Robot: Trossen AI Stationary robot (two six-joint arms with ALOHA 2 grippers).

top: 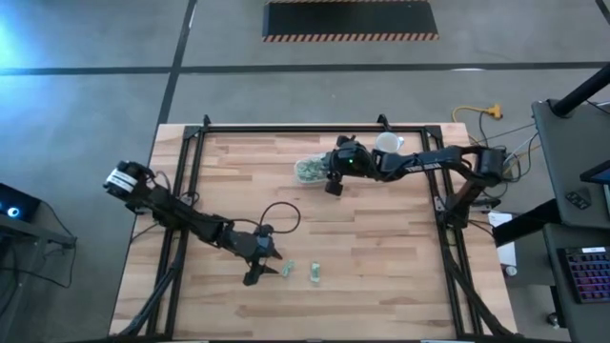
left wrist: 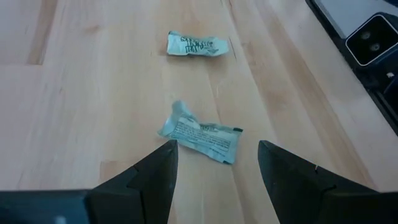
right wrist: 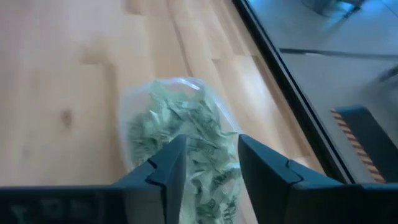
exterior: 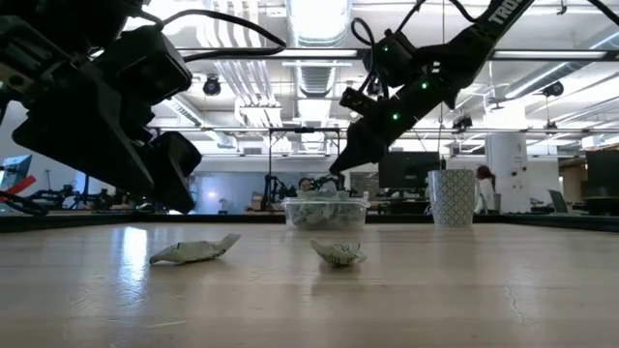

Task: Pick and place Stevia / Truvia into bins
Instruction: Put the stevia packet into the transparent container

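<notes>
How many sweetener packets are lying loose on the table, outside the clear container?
2: one packet lies just ahead of the open left gripper, another packet lies farther on. Many more fill the clear container.

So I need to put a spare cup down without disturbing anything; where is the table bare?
Bare wood spans the far-left corner and the near-right stretch of the table. It is crowded at the clear container under the right gripper, and at the two loose packets by the left gripper.

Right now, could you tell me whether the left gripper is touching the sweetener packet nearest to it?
Apart. In the left wrist view, bare wood shows between the open left gripper and the packet ahead of its fingertips.
</notes>
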